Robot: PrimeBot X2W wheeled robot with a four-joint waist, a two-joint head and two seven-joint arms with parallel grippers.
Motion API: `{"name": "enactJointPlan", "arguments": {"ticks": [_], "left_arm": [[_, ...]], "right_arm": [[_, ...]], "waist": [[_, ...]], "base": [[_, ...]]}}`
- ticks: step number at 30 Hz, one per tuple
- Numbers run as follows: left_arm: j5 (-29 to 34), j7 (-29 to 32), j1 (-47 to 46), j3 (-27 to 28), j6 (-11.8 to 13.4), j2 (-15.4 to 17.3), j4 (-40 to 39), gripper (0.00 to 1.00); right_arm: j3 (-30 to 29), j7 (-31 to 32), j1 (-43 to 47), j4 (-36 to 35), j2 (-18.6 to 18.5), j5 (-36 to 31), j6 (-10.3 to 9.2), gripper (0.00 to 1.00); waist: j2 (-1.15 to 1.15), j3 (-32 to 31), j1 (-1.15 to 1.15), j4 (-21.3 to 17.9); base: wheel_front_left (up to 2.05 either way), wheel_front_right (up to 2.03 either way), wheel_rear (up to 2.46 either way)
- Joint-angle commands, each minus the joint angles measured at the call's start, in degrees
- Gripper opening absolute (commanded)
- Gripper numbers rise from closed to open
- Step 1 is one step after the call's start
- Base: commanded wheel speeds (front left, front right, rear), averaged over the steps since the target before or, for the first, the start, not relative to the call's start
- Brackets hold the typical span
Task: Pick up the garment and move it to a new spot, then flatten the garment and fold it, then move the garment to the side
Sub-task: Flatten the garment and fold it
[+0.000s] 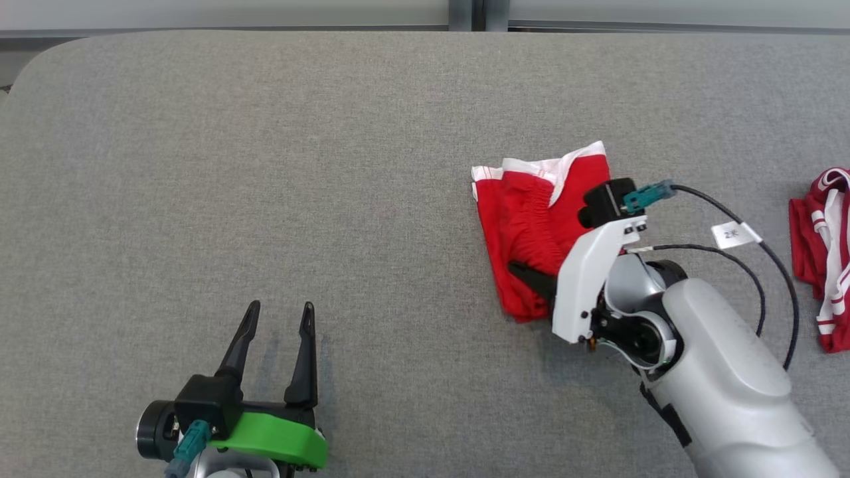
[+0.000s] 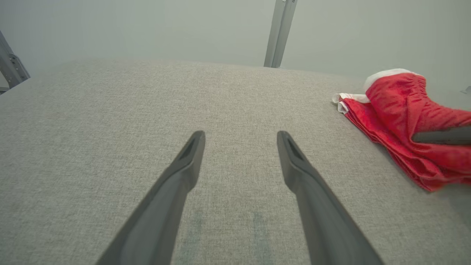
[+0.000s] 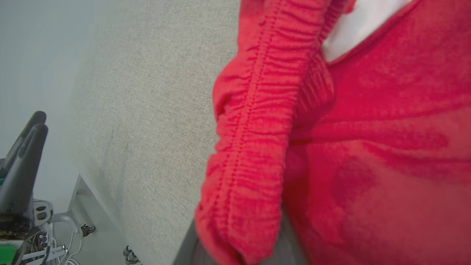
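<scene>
Two sets of fingers to log. We see the left fingers (image 1: pixel 304 358) at the lower left of the head view, spread wide, grasping nothing, over bare grey worktop (image 1: pixel 265 166). The left wrist view says the same: left fingers (image 2: pixel 180 176) apart, only worktop (image 2: pixel 235 95) between them.

The right fingers (image 1: pixel 533 279) reach in from the lower right and lie across the near edge of the garment (image 1: pixel 524 219). We read them as clenched on a fold of it. One dark finger shows on top of the red cloth; we cannot make out the other.

The garment sits right of centre on the worktop, well apart from the left fingers. It is red, bunched in rough layers, with a white band along its far edge and a gathered elastic strip down the middle.

From the left wrist, the garment (image 2: pixel 401 110) is at the right edge, humped up, with the right fingers (image 2: pixel 441 136) lying across it. From the right wrist, the garment (image 3: pixel 349 129) is very close, its gathered strip hanging over something dark at the bottom. Worktop (image 3: pixel 147 110) is to its left, and the left fingers (image 3: pixel 25 158) at the far left.

A second cloth (image 1: pixel 823 259), red with white stripes, lies at the right edge of the head view, apart from the garment. A black cable (image 1: pixel 777 265) with a white tag (image 1: pixel 734 234) loops off the right wrist.
</scene>
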Motion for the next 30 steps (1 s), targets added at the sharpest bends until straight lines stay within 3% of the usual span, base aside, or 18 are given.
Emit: {"name": "enactJointPlan", "arguments": {"ticks": [1, 3, 4, 5, 6, 12, 18, 24, 30], "left_arm": [[0.5, -0.2, -0.7, 0.3, -0.2, 0.1, 0.3, 1.00], [0.6, -0.2, -0.6, 0.2, -0.4, 0.1, 0.6, 1.00], [0.5, -0.2, -0.5, 0.2, -0.4, 0.1, 0.7, 1.00], [0.3, -0.2, -0.4, 0.1, -0.4, 0.1, 0.8, 1.00], [0.1, -0.2, -0.1, 0.1, -0.3, 0.1, 0.8, 1.00], [-0.3, -0.2, 1.0, 0.0, 0.1, 0.1, 1.0, 1.00], [-0.8, -0.2, 1.7, 0.5, 0.7, 0.1, 0.4, 1.00], [-1.4, -0.2, 2.2, 0.5, 1.2, 0.1, -0.4, 1.00], [-0.9, -0.2, 3.5, 1.3, 1.3, 0.1, -1.8, 1.00]], "right_arm": [[-0.1, -0.7, -1.1, 1.2, 1.1, -1.2, 0.00, 0.00], [0.2, -1.3, -1.9, 2.9, 2.5, -2.6, 0.00, 0.02], [0.2, -1.8, -2.2, 3.5, 2.9, -3.0, 0.00, 0.15], [0.2, -2.2, -2.4, 3.9, 3.2, -3.4, 0.00, 0.35], [0.4, -2.7, -2.7, 4.1, 3.4, -3.7, 0.00, 1.00], [1.7, -4.4, -3.1, 3.1, 3.4, -4.1, 0.00, 1.00], [5.2, -7.4, -1.5, -3.9, 1.7, -1.4, 0.00, 1.00], [7.0, -12.8, 1.5, -11.2, -2.9, -2.2, 0.00, 1.00], [3.7, -25.7, 6.3, -15.7, -9.5, -10.3, 0.00, 1.00]], "waist": [[0.00, -0.2, 0.00, 0.2], [0.00, -0.4, 0.00, 0.4], [0.00, -0.5, 0.00, 0.6], [0.00, -0.6, 0.00, 0.7], [0.00, -0.7, 0.00, 0.8], [0.00, -1.1, 0.00, 0.8], [0.00, -1.5, 0.00, 0.0], [0.00, -2.1, 0.00, -0.7], [0.00, -3.4, 0.00, -1.2]], "base": [[0.00, 0.00, 0.00], [0.00, 0.00, 0.00], [0.00, 0.00, 0.00], [0.00, 0.00, 0.00], [0.00, 0.00, 0.00], [0.00, 0.00, 0.00], [0.00, 0.00, 0.00], [0.00, 0.00, 0.00], [0.00, 0.00, 0.00]]}}
